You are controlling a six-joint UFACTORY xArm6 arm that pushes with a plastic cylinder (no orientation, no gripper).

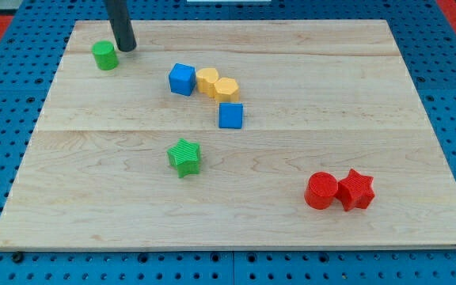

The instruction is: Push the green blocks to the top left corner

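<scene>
A green cylinder block [105, 55] stands near the board's top left corner. My tip [126, 47] rests on the board just to its right, a small gap apart. A green star block [184, 157] lies left of the board's middle, toward the view's bottom, far from my tip. The dark rod rises from the tip out of the view's top.
A blue cube [182, 79], two yellow blocks [207, 80] [226, 89] and a second blue cube [230, 115] cluster at upper middle. A red cylinder [321, 191] and a red star [356, 190] touch at the lower right. The wooden board [370, 95] lies on a blue pegboard.
</scene>
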